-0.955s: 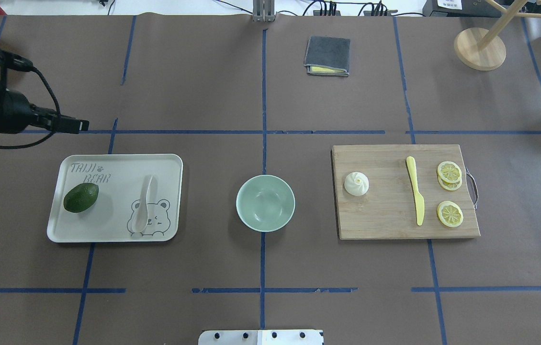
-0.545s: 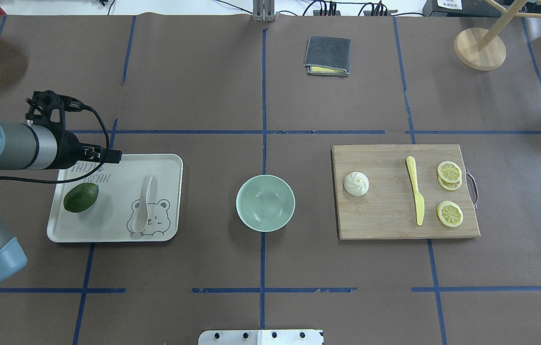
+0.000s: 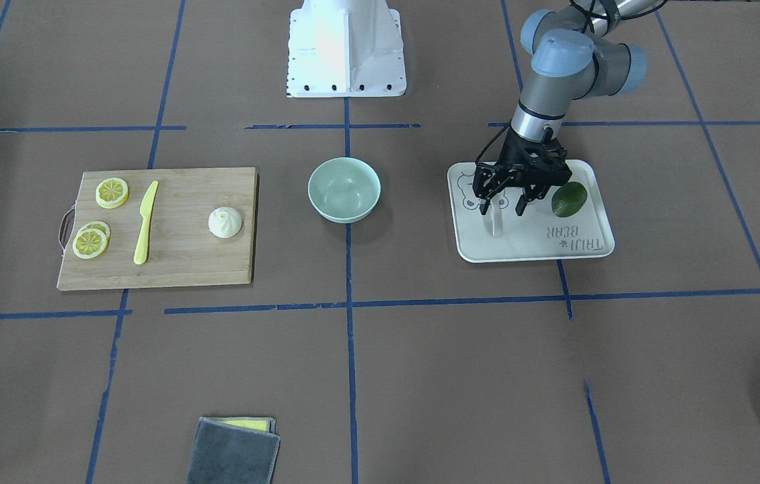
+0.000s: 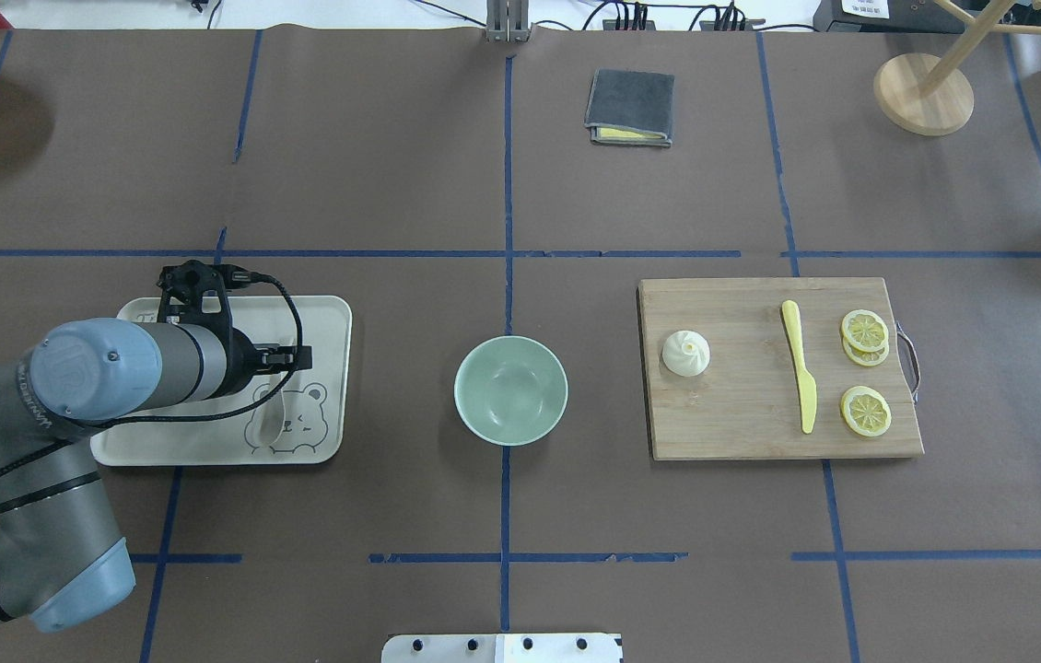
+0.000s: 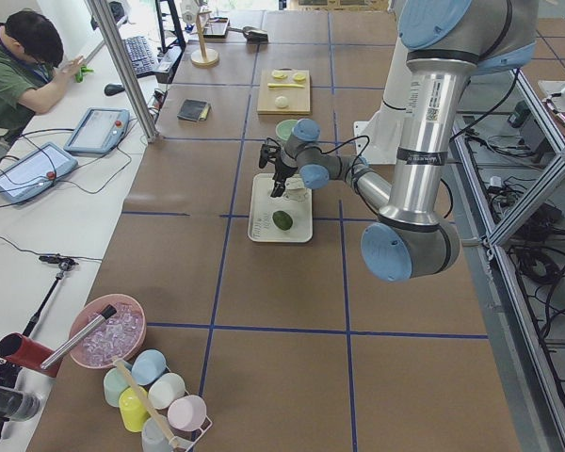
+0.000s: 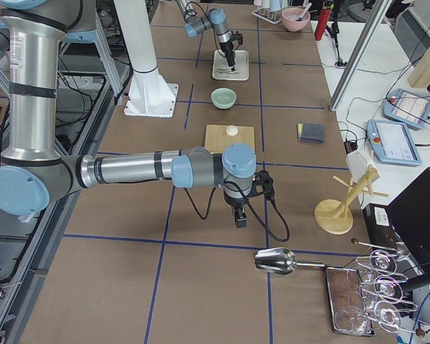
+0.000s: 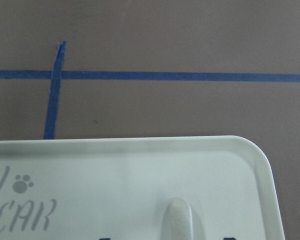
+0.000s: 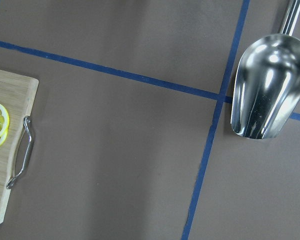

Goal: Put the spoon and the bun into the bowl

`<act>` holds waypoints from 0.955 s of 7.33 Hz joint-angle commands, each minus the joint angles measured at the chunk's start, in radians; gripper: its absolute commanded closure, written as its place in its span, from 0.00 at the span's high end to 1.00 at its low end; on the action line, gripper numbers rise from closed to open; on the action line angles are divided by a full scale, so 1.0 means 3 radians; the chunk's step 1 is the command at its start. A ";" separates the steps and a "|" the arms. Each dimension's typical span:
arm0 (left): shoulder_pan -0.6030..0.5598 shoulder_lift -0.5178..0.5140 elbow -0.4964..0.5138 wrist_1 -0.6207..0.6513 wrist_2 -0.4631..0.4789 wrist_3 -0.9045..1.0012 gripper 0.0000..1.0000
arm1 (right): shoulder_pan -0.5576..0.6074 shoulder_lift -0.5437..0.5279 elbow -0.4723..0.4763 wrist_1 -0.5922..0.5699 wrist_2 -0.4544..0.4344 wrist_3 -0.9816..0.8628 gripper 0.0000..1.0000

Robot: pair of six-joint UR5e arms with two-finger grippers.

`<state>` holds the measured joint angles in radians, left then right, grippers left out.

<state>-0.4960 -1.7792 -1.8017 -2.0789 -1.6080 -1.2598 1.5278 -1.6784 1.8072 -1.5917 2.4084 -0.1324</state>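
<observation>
Wherever bare — brown paper [image 4: 373,166], blue tape [image 4: 391,253].

The white tray [image 3: 535,247] carries grey stencilled lettering, "TAIJI BEAR", in two lines, with a small paw print [image 7: 22,185] after the first word. In the front-facing view it stands upside down. The left wrist view catches only the paw print and the ends of both words. Small pale lettering runs along the left arm [image 4: 69,387] near its blue cap, possibly the maker's name, but it is too small to read.
</observation>
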 commanded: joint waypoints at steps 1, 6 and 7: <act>0.0048 -0.0047 0.0084 0.0001 0.0022 -0.0024 0.63 | 0.0000 0.0001 -0.0006 -0.0002 0.0000 0.0002 1.00; 0.0053 -0.0016 0.0079 0.0001 0.0022 -0.0009 0.00 | 0.0000 0.0006 -0.0006 -0.0002 0.0000 -0.0003 1.00; 0.0053 -0.0021 0.0064 0.0001 0.0017 -0.0004 0.00 | 0.0000 0.0006 -0.0006 0.0003 0.0000 0.0002 1.00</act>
<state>-0.4802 -1.7859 -1.7792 -2.0785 -1.6024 -1.2627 1.5278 -1.6767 1.8055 -1.5920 2.4084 -0.1325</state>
